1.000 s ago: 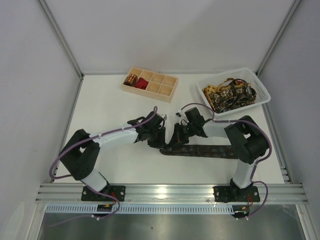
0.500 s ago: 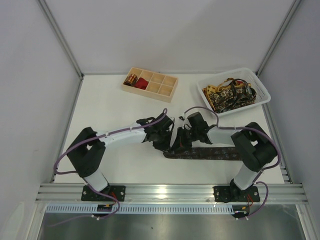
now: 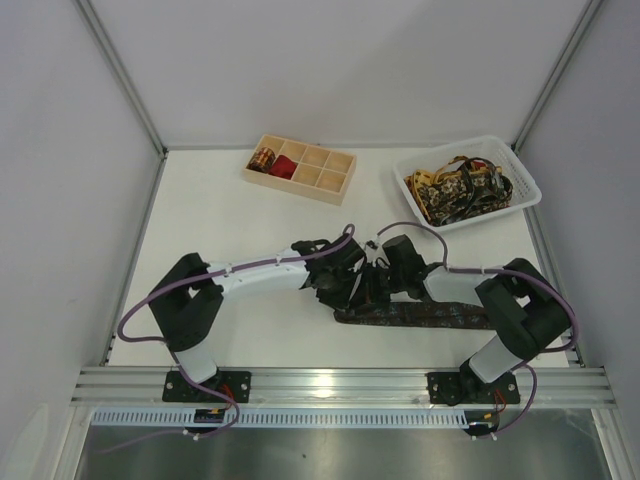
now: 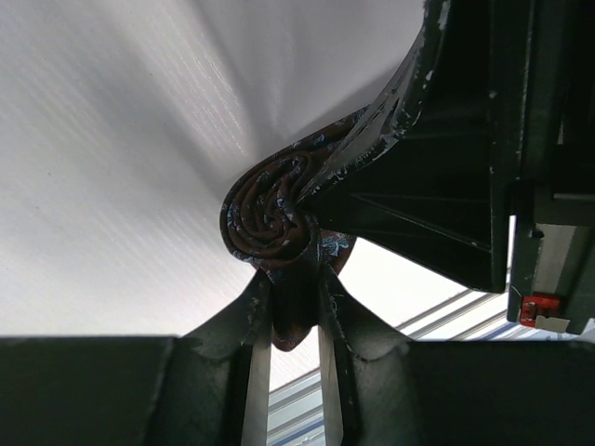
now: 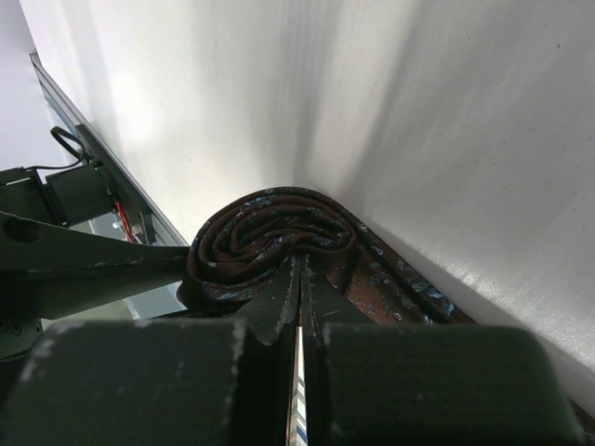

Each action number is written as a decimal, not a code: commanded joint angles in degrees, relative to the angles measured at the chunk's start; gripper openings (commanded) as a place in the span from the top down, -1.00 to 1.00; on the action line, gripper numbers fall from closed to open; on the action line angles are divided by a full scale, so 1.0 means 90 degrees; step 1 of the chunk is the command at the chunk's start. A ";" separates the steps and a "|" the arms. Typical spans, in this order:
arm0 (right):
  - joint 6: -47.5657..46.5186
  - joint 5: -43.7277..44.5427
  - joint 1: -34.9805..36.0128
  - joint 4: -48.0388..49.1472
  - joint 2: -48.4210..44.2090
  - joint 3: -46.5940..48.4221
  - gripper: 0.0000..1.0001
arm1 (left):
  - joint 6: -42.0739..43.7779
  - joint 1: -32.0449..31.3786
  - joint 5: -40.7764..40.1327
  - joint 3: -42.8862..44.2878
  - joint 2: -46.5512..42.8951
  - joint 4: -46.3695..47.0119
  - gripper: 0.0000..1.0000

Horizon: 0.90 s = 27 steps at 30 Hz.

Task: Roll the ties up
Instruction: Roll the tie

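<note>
Two tools, one tie (image 3: 440,313): right tool (image 5: 298,267) clamps the coil (image 4: 270,209) at its core as spindle; left tool (image 4: 292,290) pinches its rim against unwinding.

**Arm and gripper state**

Left arm (image 3: 258,273) and right arm (image 3: 456,284) both reach inward and low, and their wrists meet head-on at centre. The left gripper (image 4: 290,295) has its jaws partly apart, clamped on a fold of the tie (image 4: 271,209). The right gripper (image 5: 297,279) has its jaws fully closed, the tips apparently buried inside the coil.
</note>
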 commanded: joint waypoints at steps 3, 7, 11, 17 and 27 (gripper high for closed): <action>0.0092 0.0043 0.0249 0.0192 0.0154 -0.0022 1.00 | -0.0094 -0.0232 0.0226 0.0305 -0.0023 0.1086 0.63; 0.0102 -0.0065 0.0259 0.0368 0.0495 0.0270 1.00 | 0.0033 -0.0184 -0.0253 0.0227 -0.0238 0.0910 0.76; 0.0082 -0.0191 0.0249 0.0437 0.0906 0.0729 1.00 | 0.0130 0.0080 -0.0292 0.0042 -0.0394 0.0958 0.85; -0.0132 -0.0133 0.0249 0.0028 0.1433 0.1754 1.00 | 0.0510 0.0627 -0.0390 -0.0125 -0.0668 0.0852 0.90; 0.0307 -0.0563 0.0239 0.0134 0.2381 0.2850 1.00 | 0.1205 0.0998 -0.0644 0.0393 -0.0600 0.0139 0.92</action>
